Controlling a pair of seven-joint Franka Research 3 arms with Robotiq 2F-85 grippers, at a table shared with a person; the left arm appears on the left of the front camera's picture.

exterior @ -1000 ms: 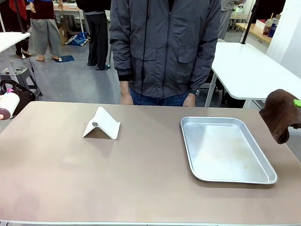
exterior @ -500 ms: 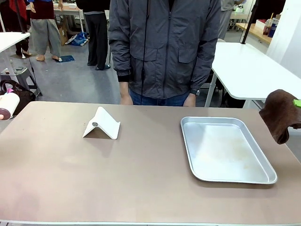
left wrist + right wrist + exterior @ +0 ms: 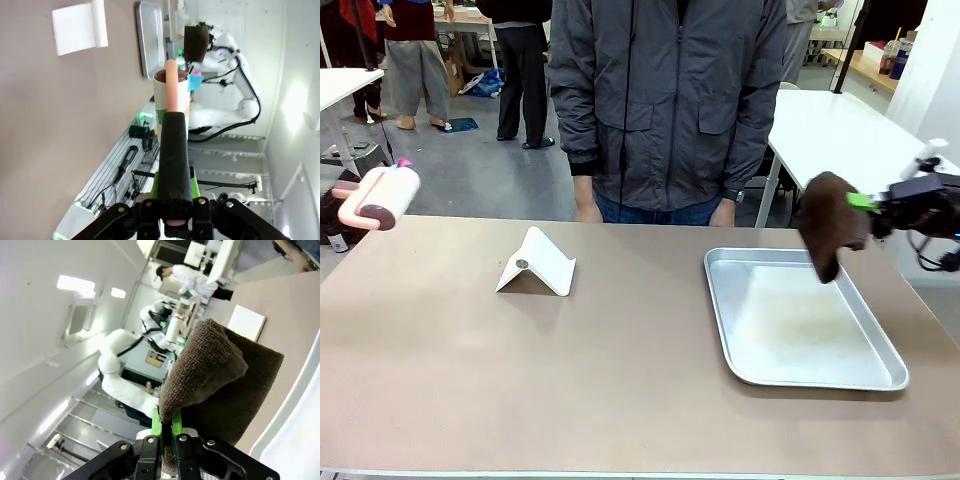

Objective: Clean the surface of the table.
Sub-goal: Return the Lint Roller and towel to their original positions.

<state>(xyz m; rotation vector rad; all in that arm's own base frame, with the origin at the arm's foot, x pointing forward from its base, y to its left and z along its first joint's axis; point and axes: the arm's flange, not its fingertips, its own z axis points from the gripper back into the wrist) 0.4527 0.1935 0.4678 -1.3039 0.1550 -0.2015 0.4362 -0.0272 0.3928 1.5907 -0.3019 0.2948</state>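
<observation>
Table mid-top bare; tray nears right edge.

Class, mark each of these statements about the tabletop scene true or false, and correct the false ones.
1. The right gripper holds a dark brown cloth. True.
2. The cloth lies flat inside the metal tray. False: it hangs from the gripper above the tray's far right part.
3. The left gripper is shut on the handle of a lint roller. True.
4. The white folded stand sits inside the tray. False: it stands on the bare table, left of the tray.
5. The person's hands rest on the tray. False: they hang at the table's far edge.
</observation>
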